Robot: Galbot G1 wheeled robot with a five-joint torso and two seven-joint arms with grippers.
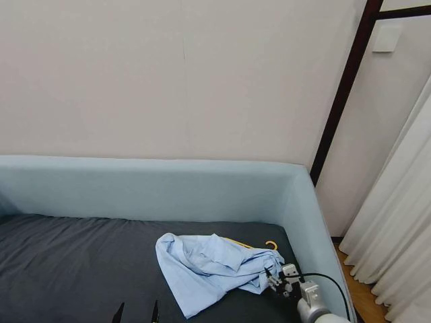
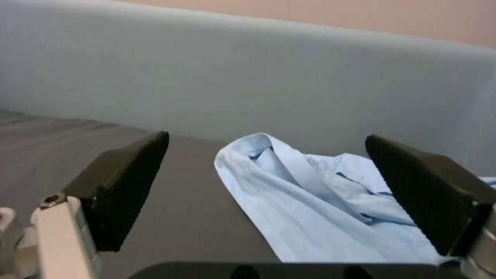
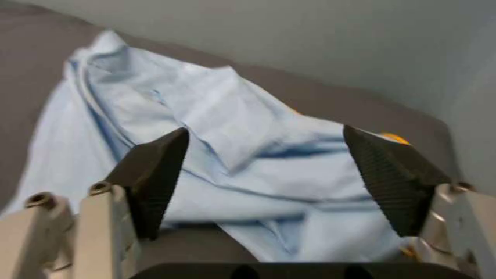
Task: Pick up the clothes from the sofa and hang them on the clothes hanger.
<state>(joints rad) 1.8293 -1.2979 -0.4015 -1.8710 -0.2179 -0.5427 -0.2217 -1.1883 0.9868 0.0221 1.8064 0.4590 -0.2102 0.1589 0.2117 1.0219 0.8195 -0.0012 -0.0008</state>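
Observation:
A crumpled light blue shirt [image 1: 209, 268] lies on the dark grey seat of the sofa [image 1: 67, 269], near its right end. A yellow hanger [image 1: 271, 244] pokes out from under the shirt's far right side. My right gripper [image 1: 275, 280] is at the shirt's right edge, open; in the right wrist view its fingers [image 3: 159, 174] spread over the shirt [image 3: 232, 145], with a bit of the hanger [image 3: 395, 138] beyond. My left gripper [image 1: 137, 311] stands open in front of the shirt's left side, apart from it; the left wrist view shows the shirt [image 2: 310, 203] ahead of its fingers [image 2: 124, 180].
The sofa's pale blue backrest [image 1: 148, 188] and right armrest [image 1: 306, 222] enclose the seat. A dark post [image 1: 343, 87] stands against the wall behind the armrest. White curtains [image 1: 404, 222] hang at the right. The seat's left half is bare.

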